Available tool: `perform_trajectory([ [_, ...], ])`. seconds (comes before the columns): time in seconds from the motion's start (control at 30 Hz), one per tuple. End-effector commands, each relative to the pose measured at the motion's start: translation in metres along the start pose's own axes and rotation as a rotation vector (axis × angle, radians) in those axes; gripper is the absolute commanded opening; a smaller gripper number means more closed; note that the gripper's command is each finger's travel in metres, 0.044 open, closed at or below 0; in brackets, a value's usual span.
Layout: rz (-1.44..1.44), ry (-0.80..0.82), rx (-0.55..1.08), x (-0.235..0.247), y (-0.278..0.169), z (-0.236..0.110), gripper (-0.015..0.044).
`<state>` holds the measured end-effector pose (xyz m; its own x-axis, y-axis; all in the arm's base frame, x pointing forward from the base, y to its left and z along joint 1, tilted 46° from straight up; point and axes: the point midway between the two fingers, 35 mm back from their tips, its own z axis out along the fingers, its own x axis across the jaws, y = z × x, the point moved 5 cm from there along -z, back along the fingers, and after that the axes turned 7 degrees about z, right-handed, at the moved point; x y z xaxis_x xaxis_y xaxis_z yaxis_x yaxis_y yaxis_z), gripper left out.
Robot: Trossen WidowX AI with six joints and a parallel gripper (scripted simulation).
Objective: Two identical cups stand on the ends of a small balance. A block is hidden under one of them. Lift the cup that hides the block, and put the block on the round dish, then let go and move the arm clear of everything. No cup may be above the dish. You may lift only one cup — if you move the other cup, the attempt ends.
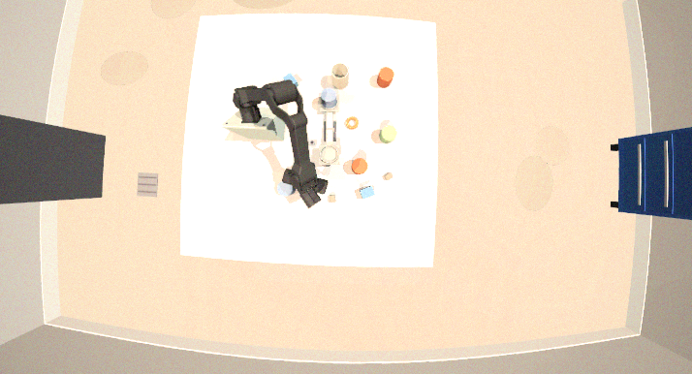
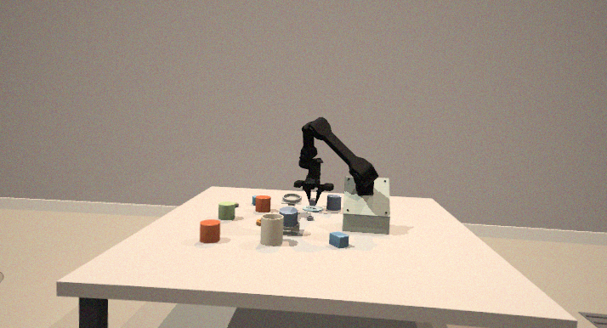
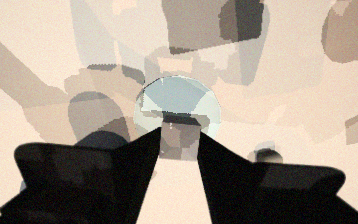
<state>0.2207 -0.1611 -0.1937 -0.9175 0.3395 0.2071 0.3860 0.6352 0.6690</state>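
Observation:
My gripper [image 3: 179, 133] [image 2: 314, 199] [image 1: 311, 196] is shut on the small grey block [image 3: 179, 142] [image 2: 313, 202] and holds it low over the near edge of the pale blue round dish [image 3: 180, 95] [image 2: 319, 209]. In the overhead view the arm hides the dish. One blue cup [image 1: 286, 188] [image 2: 333, 202] stands on the table beside the dish, off the balance. The other blue cup [image 1: 329, 97] [image 2: 289, 216] stands upright on one end of the balance [image 1: 330, 128]. The balance's other end [image 1: 329, 154] [image 2: 292, 197] is an empty ring-shaped pan.
Two orange cylinders [image 1: 385, 77] [image 1: 359, 166], a green cylinder [image 1: 388, 134], a beige cup [image 1: 340, 76] [image 2: 271, 229], an orange ring [image 1: 352, 118], blue blocks [image 1: 367, 192] [image 2: 338, 240] and small tan cubes [image 1: 331, 198] surround the balance. The arm's base box [image 2: 366, 209] stands at the right in the exterior view.

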Motion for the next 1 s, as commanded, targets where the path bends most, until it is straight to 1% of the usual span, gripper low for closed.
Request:
perform_trajectory([
  [0.0, 0.009, 0.004, -0.005, 0.002, 0.001, 0.007, 0.0000],
  [0.27, 0.008, 0.004, -0.006, 0.002, 0.001, 0.019, 0.0000],
  [0.3, -0.001, 0.001, 0.000, 0.000, 0.000, 0.014, 0.0026],
  [0.8, -0.004, -0.003, 0.001, -0.001, 0.000, 0.013, 0.0420],
  [0.83, -0.012, -0.017, 0.006, -0.002, 0.001, 0.010, 0.0440],
  [0.87, -0.027, -0.039, 0.014, -0.005, 0.001, 0.005, 0.0440],
  [0.97, -0.018, -0.032, 0.012, -0.005, 0.000, -0.010, 0.0440],
])
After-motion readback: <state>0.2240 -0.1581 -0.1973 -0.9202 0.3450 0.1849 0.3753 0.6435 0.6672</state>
